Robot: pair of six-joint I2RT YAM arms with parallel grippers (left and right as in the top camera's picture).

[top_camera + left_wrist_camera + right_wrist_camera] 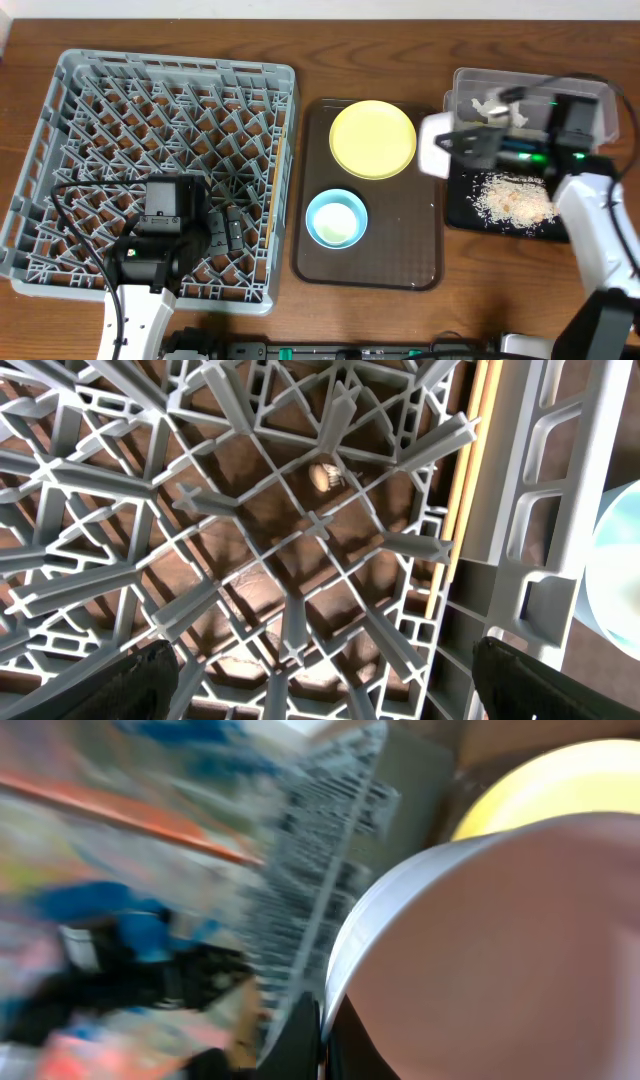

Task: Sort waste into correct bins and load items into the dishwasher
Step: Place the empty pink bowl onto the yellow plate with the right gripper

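Note:
My right gripper (453,141) is shut on the rim of the white bowl (435,150), holding it tipped on its side above the left edge of the black tray (458,212). Pale crumbs (515,198) lie in that tray. The right wrist view is blurred; it shows the fingers (322,1040) pinching the bowl's rim (480,950). A white tissue (492,108) lies in the clear tub (600,100). The yellow plate (372,138) and the light-blue bowl (336,218) sit on the brown tray. My left gripper (220,232) is open and empty over the grey dish rack (80,90). The wrapper is out of view.
The brown serving tray (400,265) lies between the rack and the bins. The left wrist view shows the rack's pegs (300,510) close below the open fingers (330,670), and the blue bowl's edge (622,570) at the right. The plate (560,780) shows behind the white bowl.

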